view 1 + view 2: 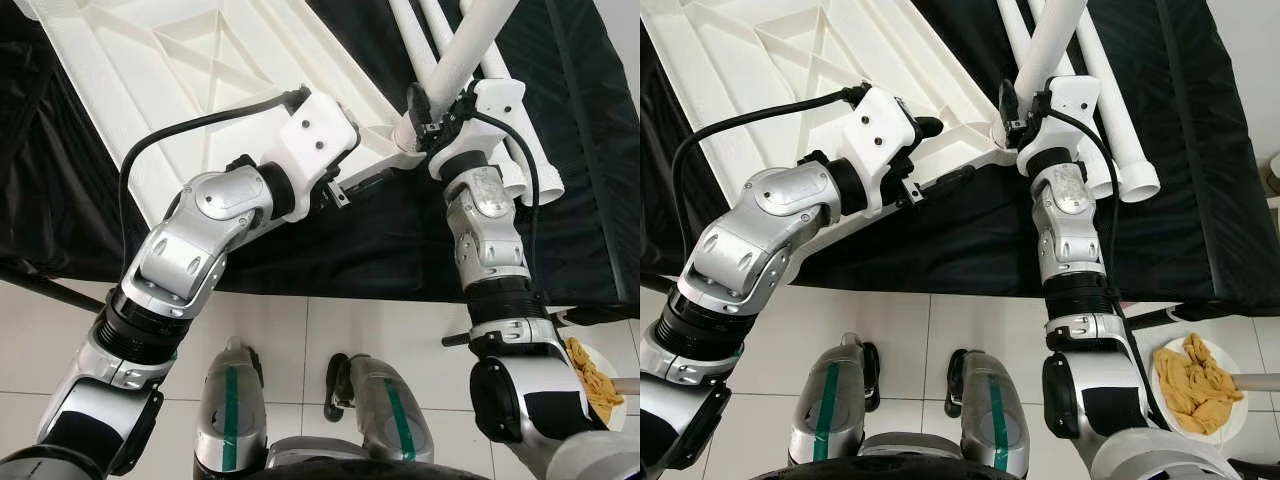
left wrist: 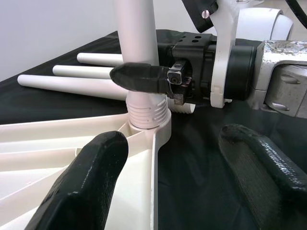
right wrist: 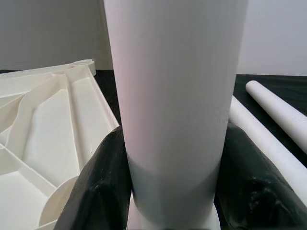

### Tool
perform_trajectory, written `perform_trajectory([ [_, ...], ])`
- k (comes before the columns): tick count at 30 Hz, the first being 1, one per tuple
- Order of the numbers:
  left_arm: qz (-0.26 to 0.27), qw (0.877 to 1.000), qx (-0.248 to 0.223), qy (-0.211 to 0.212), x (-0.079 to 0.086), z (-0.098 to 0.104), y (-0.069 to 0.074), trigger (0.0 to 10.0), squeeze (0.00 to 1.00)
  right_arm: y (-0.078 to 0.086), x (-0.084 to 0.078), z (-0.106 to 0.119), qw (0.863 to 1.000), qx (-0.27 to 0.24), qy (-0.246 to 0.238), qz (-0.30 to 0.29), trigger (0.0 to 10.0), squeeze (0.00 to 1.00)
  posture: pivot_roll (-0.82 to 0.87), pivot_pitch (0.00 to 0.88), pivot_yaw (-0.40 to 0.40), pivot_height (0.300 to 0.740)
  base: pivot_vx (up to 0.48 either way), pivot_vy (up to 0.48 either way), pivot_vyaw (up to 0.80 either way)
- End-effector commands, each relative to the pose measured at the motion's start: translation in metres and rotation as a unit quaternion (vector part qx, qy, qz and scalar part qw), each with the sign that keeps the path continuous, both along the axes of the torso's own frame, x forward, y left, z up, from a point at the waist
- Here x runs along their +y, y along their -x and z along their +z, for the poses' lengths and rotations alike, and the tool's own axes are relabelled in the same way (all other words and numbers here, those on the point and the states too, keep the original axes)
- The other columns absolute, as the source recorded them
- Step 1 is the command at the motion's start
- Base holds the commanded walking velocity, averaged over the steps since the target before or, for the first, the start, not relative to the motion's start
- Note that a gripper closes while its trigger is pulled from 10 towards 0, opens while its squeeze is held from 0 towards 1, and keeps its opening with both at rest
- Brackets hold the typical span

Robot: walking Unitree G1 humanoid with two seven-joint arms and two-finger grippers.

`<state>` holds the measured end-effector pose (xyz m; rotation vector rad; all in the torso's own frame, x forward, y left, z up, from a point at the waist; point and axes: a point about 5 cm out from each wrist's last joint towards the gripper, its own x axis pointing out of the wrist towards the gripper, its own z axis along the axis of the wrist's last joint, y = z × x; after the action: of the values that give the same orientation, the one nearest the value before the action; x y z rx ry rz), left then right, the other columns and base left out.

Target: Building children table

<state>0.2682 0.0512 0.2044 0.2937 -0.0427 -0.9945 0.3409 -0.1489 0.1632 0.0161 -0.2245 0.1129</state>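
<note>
A: From the head views, what shows?

B: A white table top [image 1: 200,60] lies upside down, ribs up, on a black cloth [image 1: 350,240]. The right gripper [image 1: 1025,105] is clamped around a white table leg [image 1: 470,45] that stands in the top's corner socket [image 1: 405,135]; the leg's upper end is cut off by the frame. The left gripper [image 1: 940,155] sits at the top's edge near that corner, mostly hidden behind its white wrist housing.

A: And the spare legs?

B: Spare legs [image 1: 1110,120] lie on the cloth behind the right arm, partly covered by it. A plate [image 1: 1200,425] with yellowish cloth sits on the floor, right.

A: Left wrist view?

B: Its fingers [image 2: 86,182] are spread apart, one over the top's edge, one over cloth, holding nothing. The leg's ribbed base sits in the socket.

A: Right wrist view?

B: Both fingers [image 3: 103,187] press against the leg; the socket below is barely visible.
</note>
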Motion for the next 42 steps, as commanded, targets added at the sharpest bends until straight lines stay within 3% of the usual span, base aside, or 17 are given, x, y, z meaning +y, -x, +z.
perform_trajectory([
  [1, -0.004, 1.000, -0.004, -0.004, -0.001, 0.001, 0.003, 10.0, 0.00, 0.004, -0.011, -0.022, 0.998, 0.049, 0.001, -0.042, 10.0, 0.00, 0.09, 0.087, -0.053, 0.740, 0.000, 0.000, 0.00],
  [21, -0.005, 1.000, -0.004, -0.002, 0.000, 0.003, 0.003, 10.0, 0.00, 0.003, 0.001, -0.030, 0.979, 0.087, -0.049, -0.176, 10.0, 0.00, 0.09, 0.094, -0.048, 0.740, 0.000, 0.000, 0.00],
  [42, -0.006, 1.000, -0.006, -0.001, -0.002, 0.004, 0.003, 10.0, 0.00, -0.009, 0.010, -0.019, 0.966, 0.098, -0.067, -0.228, 10.0, 0.00, 0.09, 0.094, -0.050, 0.740, 0.000, 0.000, 0.00],
])
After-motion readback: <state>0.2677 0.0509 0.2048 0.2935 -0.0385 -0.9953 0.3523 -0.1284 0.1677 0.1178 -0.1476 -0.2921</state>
